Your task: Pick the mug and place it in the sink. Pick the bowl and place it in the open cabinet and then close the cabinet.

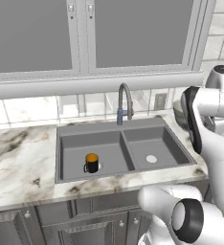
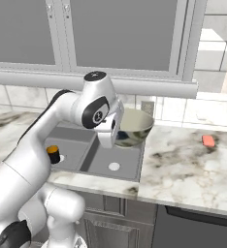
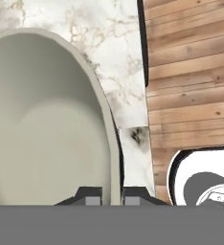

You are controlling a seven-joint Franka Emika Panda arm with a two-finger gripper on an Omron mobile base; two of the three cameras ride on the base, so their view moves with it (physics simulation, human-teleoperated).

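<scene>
Marble counter (image 2: 183,160), small red-pink sponge (image 2: 208,141), frosted-glass cabinets (image 1: 85,33)

The white arm (image 2: 47,131) is raised from the base and bent forward at the elbow, with the wrist turned downward above the right-hand edge of the sink. The gripper (image 3: 111,195) is pointed down, and its two dark fingertips (image 3: 91,196) are closed tightly on the rim of the bowl (image 2: 134,127), which is held lifted above the counter.

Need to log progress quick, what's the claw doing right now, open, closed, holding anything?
Claw: closed on the rim of the bowl, holding it lifted above the counter.
</scene>
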